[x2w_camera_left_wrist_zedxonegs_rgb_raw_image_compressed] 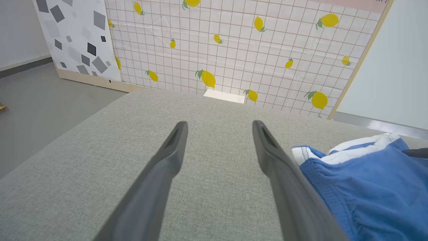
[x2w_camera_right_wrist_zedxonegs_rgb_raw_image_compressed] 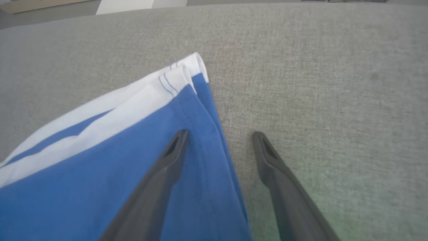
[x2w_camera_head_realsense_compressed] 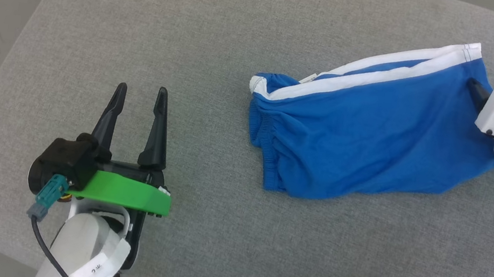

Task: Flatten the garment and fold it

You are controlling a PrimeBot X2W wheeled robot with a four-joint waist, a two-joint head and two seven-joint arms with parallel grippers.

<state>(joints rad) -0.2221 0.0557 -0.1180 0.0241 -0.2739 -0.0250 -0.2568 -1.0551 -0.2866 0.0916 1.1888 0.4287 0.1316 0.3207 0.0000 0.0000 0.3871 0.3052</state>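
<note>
Two tools released, left tool (x2w_camera_head_realsense_compressed: 141, 90) over grey cushion (x2w_camera_head_realsense_compressed: 194, 29), right tool (x2w_camera_right_wrist_zedxonegs_rgb_raw_image_compressed: 219, 134) straddling garment (x2w_camera_head_realsense_compressed: 374, 127) edge

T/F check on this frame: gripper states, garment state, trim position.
1. The left gripper is open over the bare grey cushion, apart from the garment. True.
2. The right gripper is shut on the garment. False: it is open, straddling the garment's edge, with one finger over blue fabric and the other over the cushion.
3. The garment lies flat and smooth. False: it is wrinkled and bunched at the end nearer the left gripper.
4. White trim bands run along the garment's far edge. True.
</note>
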